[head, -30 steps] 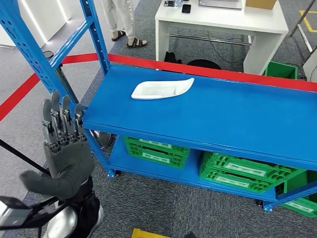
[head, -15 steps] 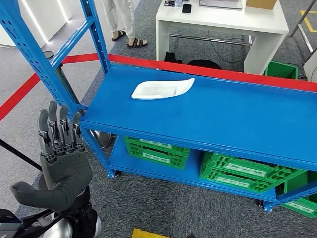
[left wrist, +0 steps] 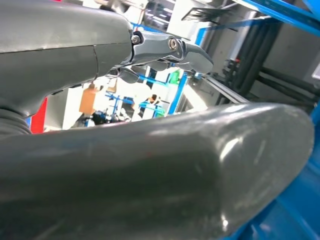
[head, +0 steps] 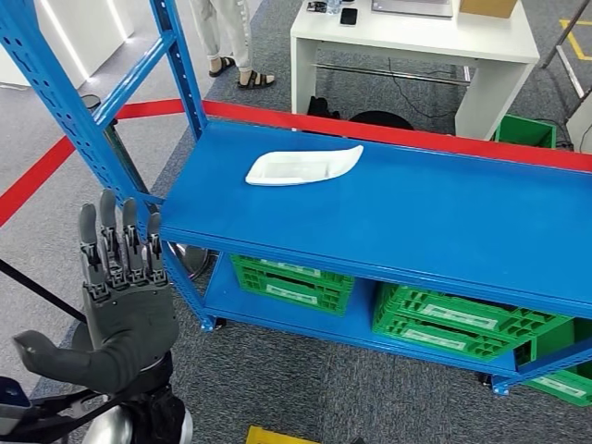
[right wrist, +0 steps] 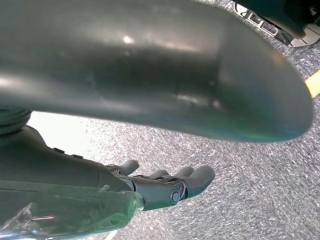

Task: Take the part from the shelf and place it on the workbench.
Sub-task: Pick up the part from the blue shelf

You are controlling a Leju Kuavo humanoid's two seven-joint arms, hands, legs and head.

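A white, boat-shaped part (head: 302, 166) lies flat on the upper blue shelf board (head: 419, 222), toward its back left. My left hand (head: 122, 301) is raised in front of the shelf's left front corner, below and to the left of the part, fingers straight and apart, thumb out to the side, holding nothing. Up close, the left hand (left wrist: 113, 150) has its fingers (left wrist: 177, 50) extended toward the blue shelf frame. My right hand (right wrist: 151, 75) hangs over grey carpet, its fingers (right wrist: 181, 187) loosely extended, nothing in it.
Blue perforated uprights (head: 67, 111) rise at the shelf's left end. Green crates (head: 293, 282) sit on the lower board. A white table (head: 412, 46) stands behind the shelf, and a person's legs (head: 230, 42) are at the back left. Red barrier belt runs behind the shelf.
My left hand dropped and drifted left from a second ago, then shifted slightly right and up toward the shelf corner. The part has not moved.
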